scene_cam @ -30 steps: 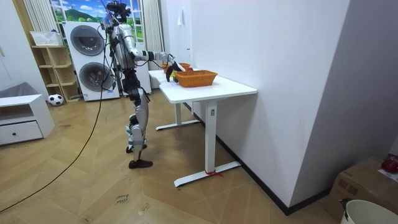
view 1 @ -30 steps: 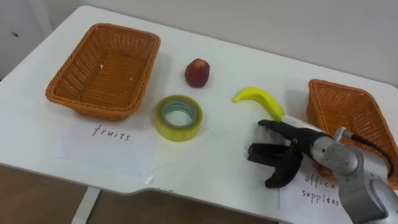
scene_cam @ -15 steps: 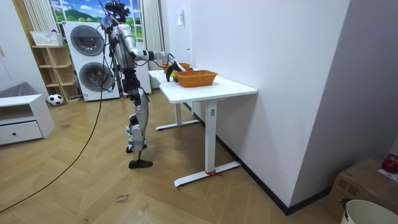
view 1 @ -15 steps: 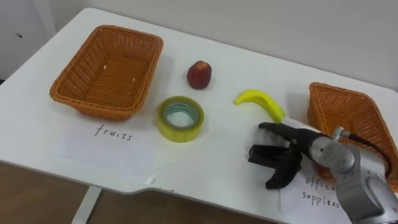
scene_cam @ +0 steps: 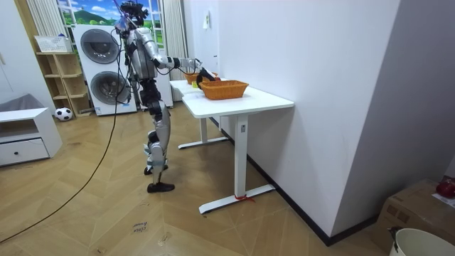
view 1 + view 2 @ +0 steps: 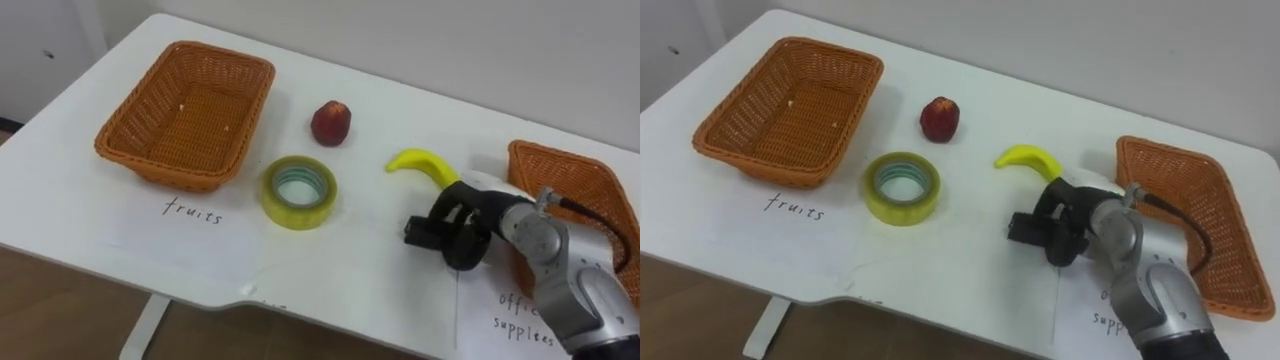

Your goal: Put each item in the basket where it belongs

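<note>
Pointing at the table, one observer asks: "How do the fingers of the right hand stand, and where is the banana from them?"

The other answers: "They are curled into a loop, and a black object seems to be between them. The banana lies on the table just beyond them and a little to their left. Its near end runs up to the back of the hand; whether it touches there cannot be told. Its long axis runs crosswise, curving from that end out to a tip on the fingers' left. It is bright yellow, smooth and unmarked."

"And the rest?"

"The tape roll sits farther left of the fingers, with the red fruit beyond it. The left basket is well off to their left, the right basket just on their right. That hand looks best placed for the black object between its fingers"
</note>
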